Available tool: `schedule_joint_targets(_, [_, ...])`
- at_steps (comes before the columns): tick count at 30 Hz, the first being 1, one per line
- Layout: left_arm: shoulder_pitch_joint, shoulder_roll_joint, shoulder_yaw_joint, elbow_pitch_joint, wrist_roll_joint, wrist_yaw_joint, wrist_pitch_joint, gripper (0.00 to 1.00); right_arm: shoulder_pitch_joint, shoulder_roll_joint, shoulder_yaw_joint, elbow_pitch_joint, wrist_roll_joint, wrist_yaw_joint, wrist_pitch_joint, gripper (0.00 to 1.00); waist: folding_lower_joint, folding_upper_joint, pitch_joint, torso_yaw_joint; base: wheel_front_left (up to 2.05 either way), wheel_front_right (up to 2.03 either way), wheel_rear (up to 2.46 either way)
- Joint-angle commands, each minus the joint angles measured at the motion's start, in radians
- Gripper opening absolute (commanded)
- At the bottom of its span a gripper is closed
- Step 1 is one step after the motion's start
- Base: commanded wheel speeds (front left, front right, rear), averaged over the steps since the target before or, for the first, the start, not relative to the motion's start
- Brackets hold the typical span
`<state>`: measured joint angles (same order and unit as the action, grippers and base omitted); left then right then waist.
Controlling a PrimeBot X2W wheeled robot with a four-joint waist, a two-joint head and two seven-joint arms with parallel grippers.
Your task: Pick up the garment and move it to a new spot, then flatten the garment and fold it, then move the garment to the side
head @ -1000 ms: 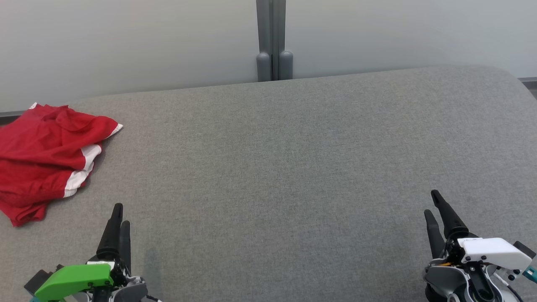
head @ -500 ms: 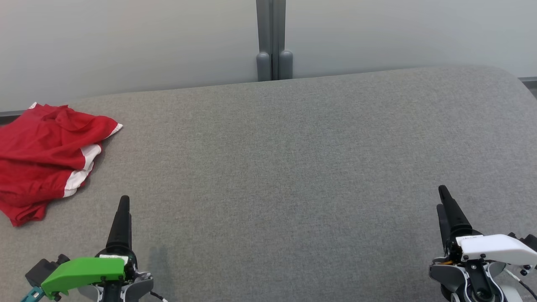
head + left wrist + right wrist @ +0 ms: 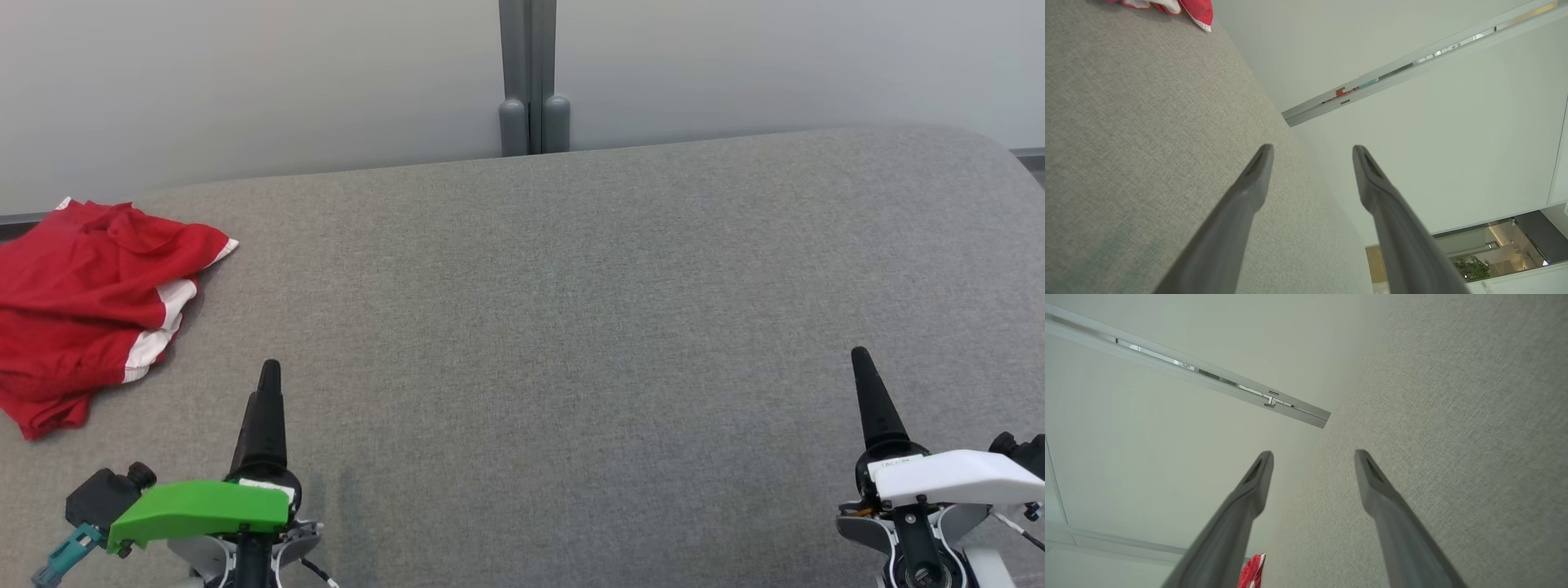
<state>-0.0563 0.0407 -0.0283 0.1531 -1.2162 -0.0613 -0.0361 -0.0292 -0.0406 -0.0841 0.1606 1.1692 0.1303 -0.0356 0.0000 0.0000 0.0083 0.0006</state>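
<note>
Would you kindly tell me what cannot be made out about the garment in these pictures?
Head view: the garment runs off the left edge, so its type and full outline are unclear.
Left wrist view: the top edge cuts it down to a corner.
Right wrist view: the bottom edge and a finger hide most of it.

garment [image 3: 82, 302]: red, white-trimmed, crumpled, on grey fabric table [image 3: 555, 286] at far-left corner | left gripper [image 3: 268, 384]: green-capped, above table's near-left part, pointing at its far edge, apart from garment | right gripper [image 3: 863, 366]: white-capped, above table's near-right part, pointing likewise | post [image 3: 528, 82]: grey, behind table's far edge, mid-span | wall [image 3: 245, 82]: pale, behind table
</note>
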Motion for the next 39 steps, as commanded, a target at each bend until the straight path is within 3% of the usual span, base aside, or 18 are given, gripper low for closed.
schedule_joint_targets(1, [-0.006,0.006,-0.009,-0.024,0.054,0.008,-0.01,1.0,-0.007,-0.006,0.004,-0.025,-0.042,0.0,-0.011,1.0,0.0,0.0,0.0,0.0,0.0,0.0,0.0])
schedule_joint_targets(9, [-0.006,0.007,-0.054,-0.048,0.238,0.042,-0.039,1.0,0.003,-0.007,0.027,-0.056,-0.253,0.0,-0.04,1.0,0.0,0.0,0.004,0.002,0.0,0.0,0.0])
schedule_joint_targets(21, [0.009,0.008,-0.088,-0.054,0.46,0.075,-0.076,1.0,0.02,-0.008,0.052,-0.06,-0.481,0.0,-0.077,1.0,0.0,0.0,0.006,0.003,0.0,0.0,0.0])
schedule_joint_targets(39, [0.032,0.01,-0.115,-0.041,0.68,0.11,-0.125,1.0,0.029,-0.009,0.071,-0.059,-0.711,0.0,-0.126,1.0,0.0,0.0,0.012,0.006,0.0,0.0,0.0])
